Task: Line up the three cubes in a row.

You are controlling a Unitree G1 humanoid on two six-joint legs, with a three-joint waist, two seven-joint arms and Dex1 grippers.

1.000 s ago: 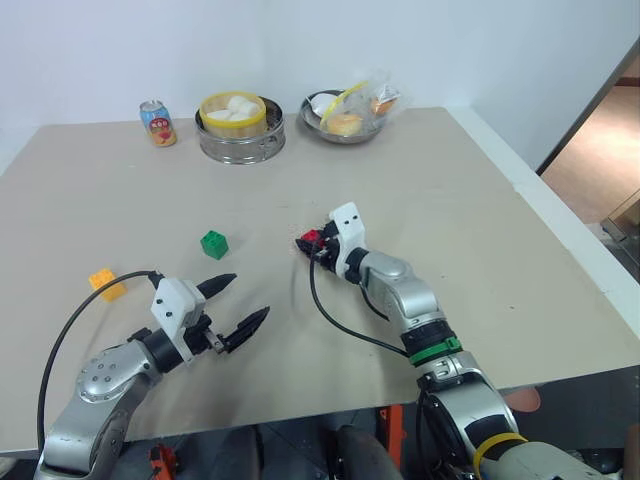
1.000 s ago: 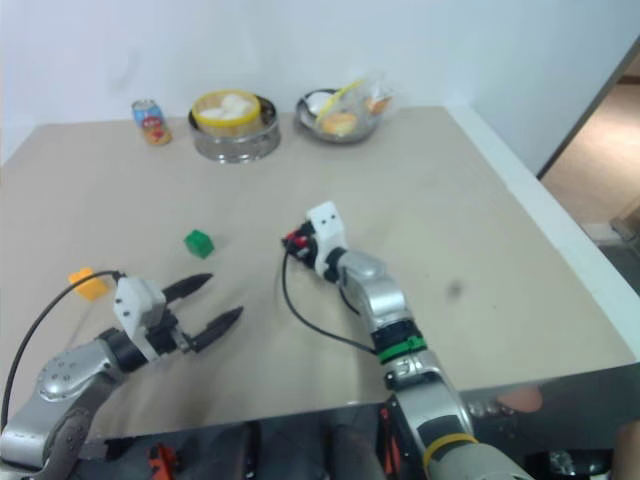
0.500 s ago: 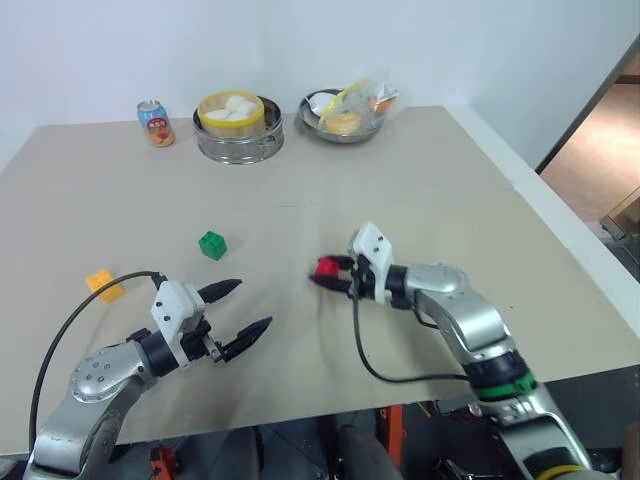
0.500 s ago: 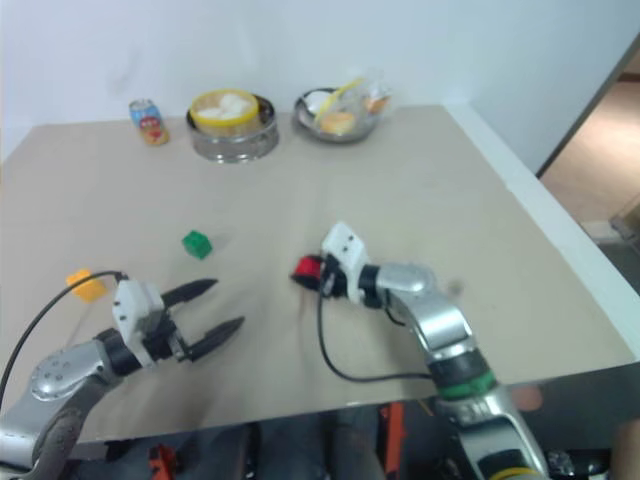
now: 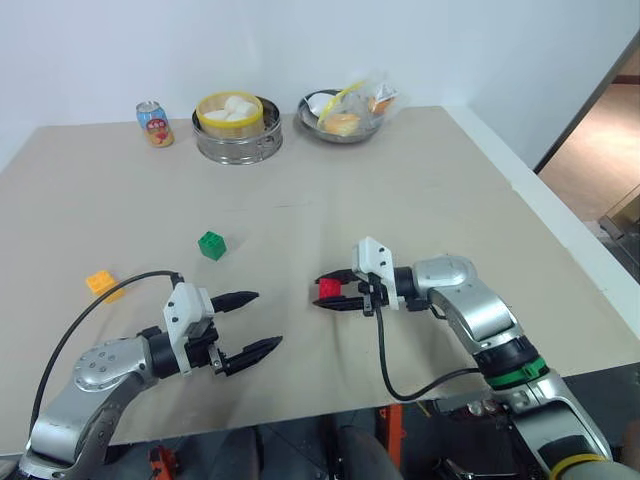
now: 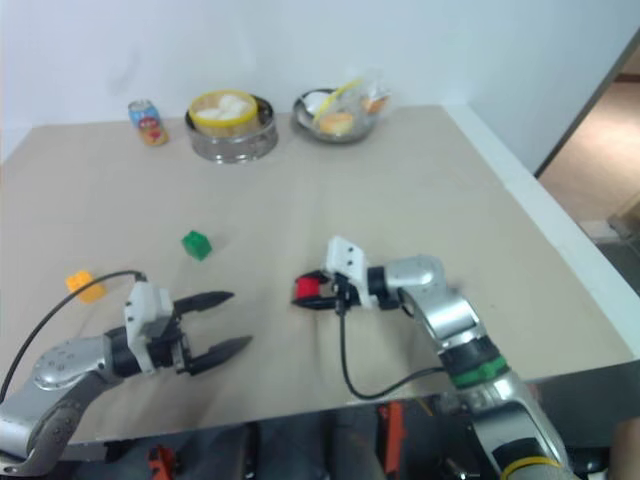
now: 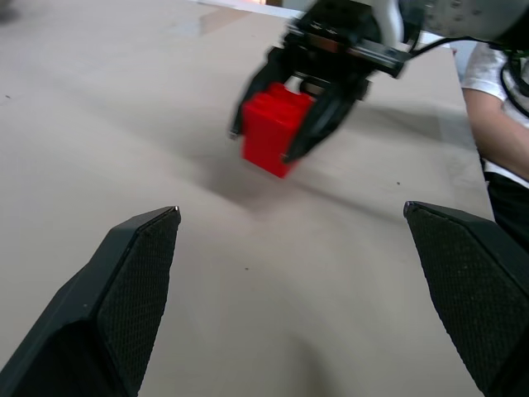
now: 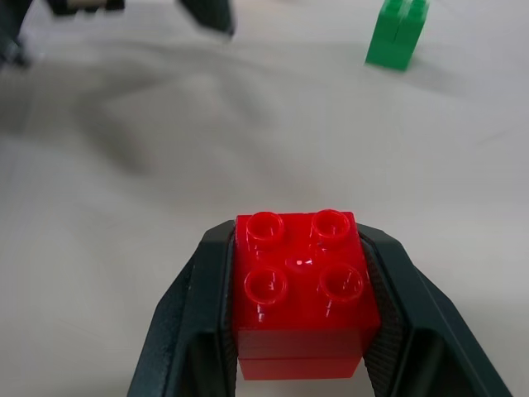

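right gripper point(image 5: 338, 296) pulled back from green cube point(image 5: 211, 244) — clamped on red cube point(image 5: 329, 289); left gripper point(image 5: 256, 322) spread, empty — next, place it in line.

Right claw point(image 6: 312, 291) clamped on the red cube point(image 6: 307, 289) near the bench's point(image 6: 420, 180) middle, pointing toward nine o'clock. Left claw point(image 6: 225, 322) hangs wide open at about eight o'clock (nothing between its fingers). Green cube point(image 6: 196, 244) sits at ten o'clock from the red one; yellow-orange cube point(image 6: 84, 285) far out at nine.
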